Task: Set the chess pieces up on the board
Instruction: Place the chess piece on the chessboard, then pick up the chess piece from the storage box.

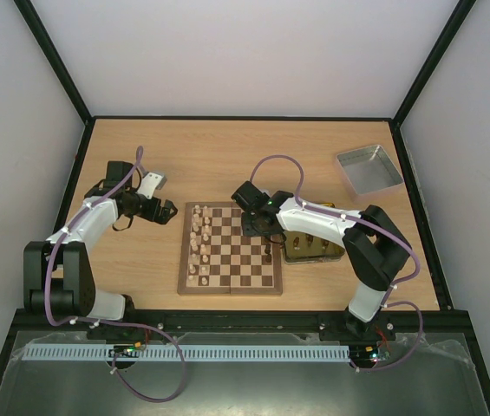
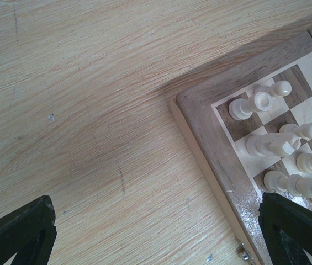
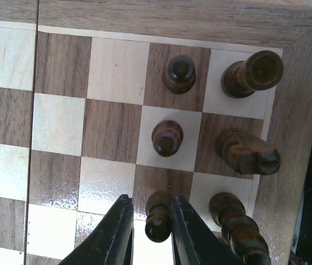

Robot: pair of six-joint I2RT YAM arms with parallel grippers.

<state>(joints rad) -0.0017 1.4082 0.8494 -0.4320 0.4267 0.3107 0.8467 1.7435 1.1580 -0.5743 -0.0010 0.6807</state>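
Note:
The board (image 1: 231, 260) lies in the middle of the table, with pale chess pieces (image 1: 199, 247) along its left two columns. In the right wrist view, dark pieces stand in the board's (image 3: 294, 110) corner: a rook (image 3: 252, 72), a knight (image 3: 247, 152), a bishop (image 3: 236, 221) and two pawns (image 3: 167, 138). My right gripper (image 3: 151, 200) straddles a third dark pawn (image 3: 158, 218) that stands on a dark square. The right finger touches it and a gap shows at the left finger. My left gripper (image 2: 156, 207) hangs wide open over bare table, beside the board's (image 2: 211, 143) corner with pale pieces (image 2: 277, 143).
A shiny gold tin (image 1: 310, 247) with dark pieces in it sits just right of the board, under my right arm. At the back right stands a silver-grey metal tray (image 1: 368, 169). Black frame rails edge the table.

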